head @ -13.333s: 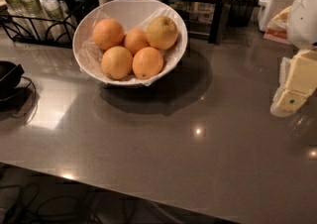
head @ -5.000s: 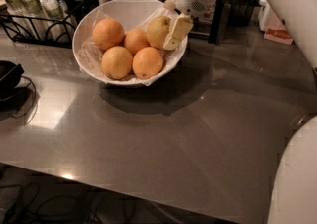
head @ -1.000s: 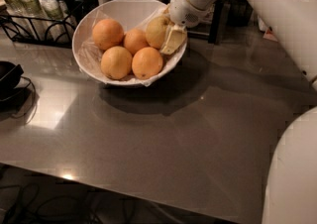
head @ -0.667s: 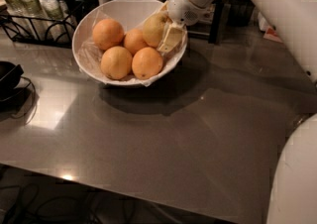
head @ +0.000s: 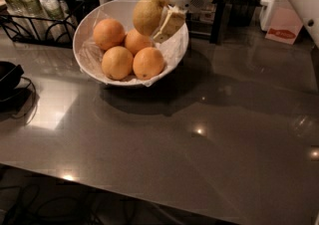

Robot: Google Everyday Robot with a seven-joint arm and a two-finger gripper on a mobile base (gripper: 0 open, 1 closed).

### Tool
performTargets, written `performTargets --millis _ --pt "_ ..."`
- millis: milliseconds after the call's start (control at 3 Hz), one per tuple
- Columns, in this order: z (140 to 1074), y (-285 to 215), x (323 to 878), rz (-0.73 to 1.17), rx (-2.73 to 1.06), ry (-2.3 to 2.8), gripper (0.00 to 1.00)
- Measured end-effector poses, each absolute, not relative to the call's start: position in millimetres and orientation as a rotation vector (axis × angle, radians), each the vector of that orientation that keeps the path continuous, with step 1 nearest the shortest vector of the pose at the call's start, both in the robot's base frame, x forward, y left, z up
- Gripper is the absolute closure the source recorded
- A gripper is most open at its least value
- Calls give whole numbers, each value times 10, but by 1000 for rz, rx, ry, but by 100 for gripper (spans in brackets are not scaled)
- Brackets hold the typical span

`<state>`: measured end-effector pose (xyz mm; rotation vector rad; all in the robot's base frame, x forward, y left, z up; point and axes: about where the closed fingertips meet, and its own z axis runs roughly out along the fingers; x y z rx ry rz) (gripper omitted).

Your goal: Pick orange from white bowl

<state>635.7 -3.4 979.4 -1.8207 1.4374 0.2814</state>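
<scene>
The pale yellowish orange (head: 147, 16) is held in my gripper (head: 160, 15), lifted above the right side of the white bowl (head: 89, 69). The gripper is shut on it, one finger (head: 171, 21) showing to the fruit's right. Several deeper-orange smooth fruits (head: 124, 50) remain in the bowl on its crinkled liner. My white arm reaches in from the upper right.
A black wire rack with cups (head: 30, 10) stands at the back left. A black object with a cable (head: 7, 77) lies at the left edge. A white lidded jar and a red-marked card (head: 281, 17) stand at the back right. The grey countertop (head: 199, 129) extends forward.
The gripper, shut on the pale orange, has lifted it up out of the bowl; earlier it sat low in the bowl against the liner.
</scene>
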Motion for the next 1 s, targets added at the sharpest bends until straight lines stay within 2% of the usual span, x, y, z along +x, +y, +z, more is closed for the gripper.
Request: performTargets --millis 667,1000 --pt "10254 18 5854 408 -1753 1282 100" --pt "10254 18 5854 408 -1753 1282 100"
